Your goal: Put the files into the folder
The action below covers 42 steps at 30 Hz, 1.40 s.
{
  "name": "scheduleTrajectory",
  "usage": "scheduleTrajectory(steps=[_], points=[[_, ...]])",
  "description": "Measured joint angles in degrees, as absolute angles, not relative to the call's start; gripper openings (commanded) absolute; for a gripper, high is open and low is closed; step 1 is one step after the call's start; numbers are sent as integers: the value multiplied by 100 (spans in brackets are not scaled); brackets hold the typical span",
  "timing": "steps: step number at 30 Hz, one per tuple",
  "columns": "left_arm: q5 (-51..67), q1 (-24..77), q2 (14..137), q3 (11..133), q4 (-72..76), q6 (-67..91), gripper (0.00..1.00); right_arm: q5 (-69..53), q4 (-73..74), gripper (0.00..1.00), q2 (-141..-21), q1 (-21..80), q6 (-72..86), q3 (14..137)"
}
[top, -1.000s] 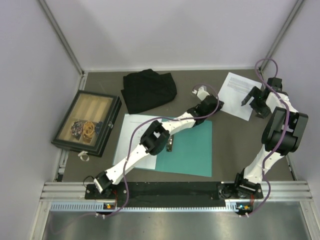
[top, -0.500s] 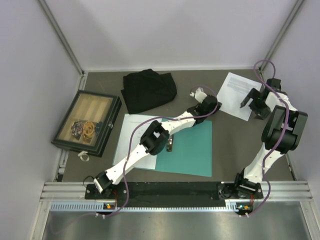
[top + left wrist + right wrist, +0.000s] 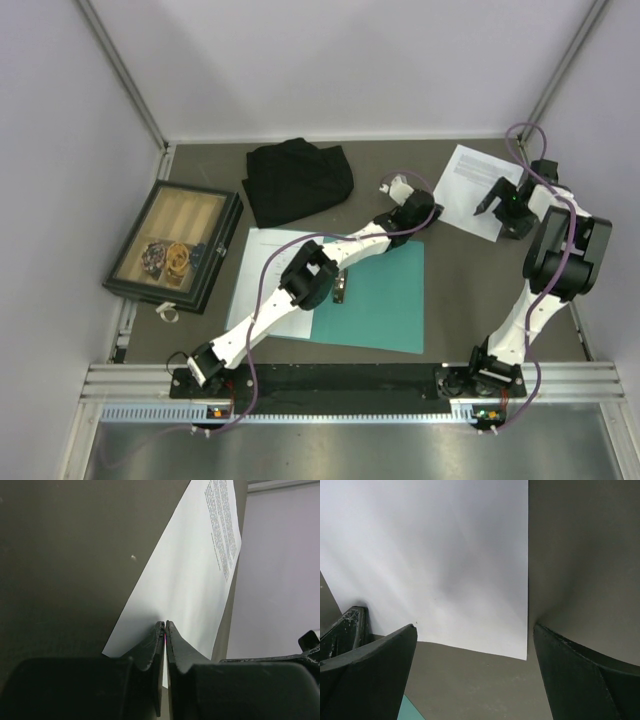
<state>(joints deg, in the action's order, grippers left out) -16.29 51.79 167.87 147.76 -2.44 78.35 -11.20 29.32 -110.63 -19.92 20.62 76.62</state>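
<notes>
Left gripper: your left gripper (image 3: 165,626) is clenched, tips pressed together on the edge of the loose sheet (image 3: 195,580), just beside a corner. From the wrist view it looks like a real pinch on the paper.
Right gripper: your right gripper (image 3: 475,680) is spread wide and grasping nothing. It hangs over the same sheet with one corner lying between its fingers.
Loose sheet: flat on the table (image 3: 460,290) at the far right, apart from the folder (image 3: 385,300), with the printed lines toward the far end.
Second sheet: the second sheet (image 3: 262,265) lies just left of the teal panel, partly under your left arm. Whether there's folder card beneath it, I can't tell.
Folder: flat near the middle, clip (image 3: 341,290) at the spine, teal face bare on the right.
Handling: expect featherlight, limp, thin paper. Held by one edge, it will likely droop and swing, and it should slide easily on this table.
Where to hold: at the margin, as you have it, but with enough bite that the edge can't slip out. A corner-only pinch invites curling.
Risk: a fast pull could crease or fold the sheet, or catch it on the folder's edge.
Bystanders: the black cloth (image 3: 298,180) and the wooden tray (image 3: 175,245) sit well off to the left.
</notes>
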Motion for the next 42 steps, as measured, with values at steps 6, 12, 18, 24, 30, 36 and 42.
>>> scheduleTrajectory(steps=[6, 12, 18, 24, 30, 36, 42], points=[[-1601, 5177, 16787, 14774, -242, 7832, 10, -1267, 2744, 99, -11107, -1997, 2071, 7669], [-1575, 5172, 16787, 14774, -237, 7817, 10, -1811, 2296, 99, -11185, -2008, 2204, 7651], [-1505, 5157, 16787, 14759, -213, 7791, 10, -2541, 1870, 99, -11284, -2005, 2329, 7599], [-1411, 5133, 16785, 14730, -167, 7791, 10, -2775, 1715, 99, -11312, -2008, 2298, 7561], [-1238, 5085, 16785, 14689, -104, 7804, 10, -3022, 1520, 99, -11502, -2027, 2274, 7703], [-1007, 5024, 16785, 14656, -36, 7806, 10, -3212, 1271, 99, -11740, -2032, 2362, 7935], [-823, 4984, 16785, 14641, -8, 7811, 10, -3146, 1350, 99, -11979, -2032, 2329, 8322]])
